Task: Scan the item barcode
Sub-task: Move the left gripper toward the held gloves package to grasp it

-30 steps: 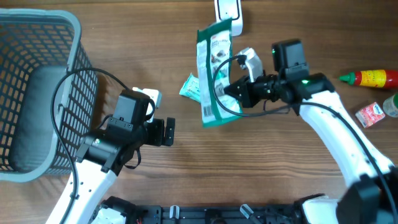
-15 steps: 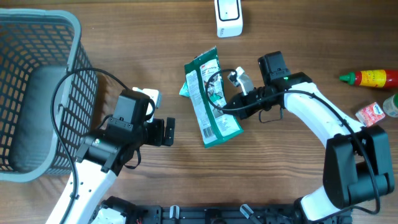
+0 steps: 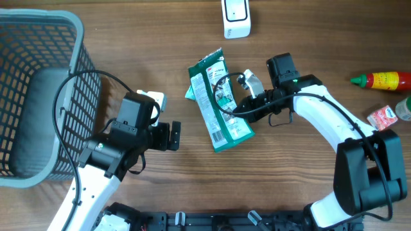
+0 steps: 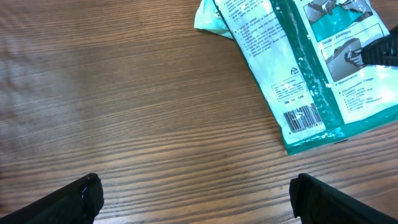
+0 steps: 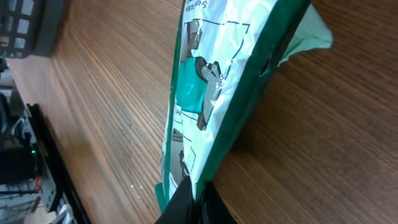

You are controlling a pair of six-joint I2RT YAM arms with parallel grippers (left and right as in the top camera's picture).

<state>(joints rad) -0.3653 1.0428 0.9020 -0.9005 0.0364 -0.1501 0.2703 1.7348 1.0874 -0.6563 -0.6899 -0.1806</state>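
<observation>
Has drawn the green packet (image 3: 217, 106) back from the white scanner (image 3: 236, 18) to mid-table, pinched by its right edge in the tightly closed right gripper (image 3: 236, 110). Lies lengthwise toward the scanner, with the barcode (image 4: 303, 117) face up at the end away from it. Leaves the left gripper (image 3: 173, 136) spread wide and empty, just off the packet's barcode end.

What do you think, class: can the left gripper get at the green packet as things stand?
Probably yes: the left gripper is open, only bare table lies between it and the green packet, whose far edge the right gripper pinches.
</observation>
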